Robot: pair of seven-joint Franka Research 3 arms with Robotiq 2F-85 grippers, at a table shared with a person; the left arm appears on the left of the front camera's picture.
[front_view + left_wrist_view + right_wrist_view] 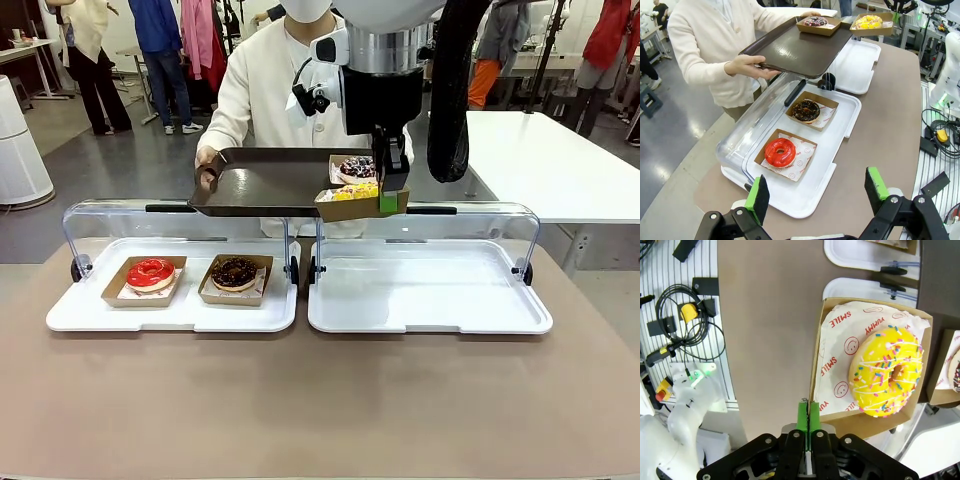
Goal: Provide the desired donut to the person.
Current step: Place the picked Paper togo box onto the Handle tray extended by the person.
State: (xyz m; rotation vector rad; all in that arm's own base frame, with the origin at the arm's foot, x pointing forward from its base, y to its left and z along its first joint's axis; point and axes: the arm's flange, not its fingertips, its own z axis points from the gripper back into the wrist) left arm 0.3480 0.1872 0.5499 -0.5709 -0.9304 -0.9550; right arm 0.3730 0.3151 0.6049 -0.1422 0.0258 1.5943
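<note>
one yellow sprinkled donut (887, 371) sits in its cardboard tray (826, 360), pinched at the rim by the right gripper (808, 421), jaws clamped tight on the card edge. it hangs at the near right corner of the brown serving tray (270, 185), probably so it can slide on beside the chocolate-sprinkle donut (357, 167) already there. the person (262, 85) holds that tray level over the display case. left gripper (817, 192) hovers well back from it, fingers spread, empty.
</note>
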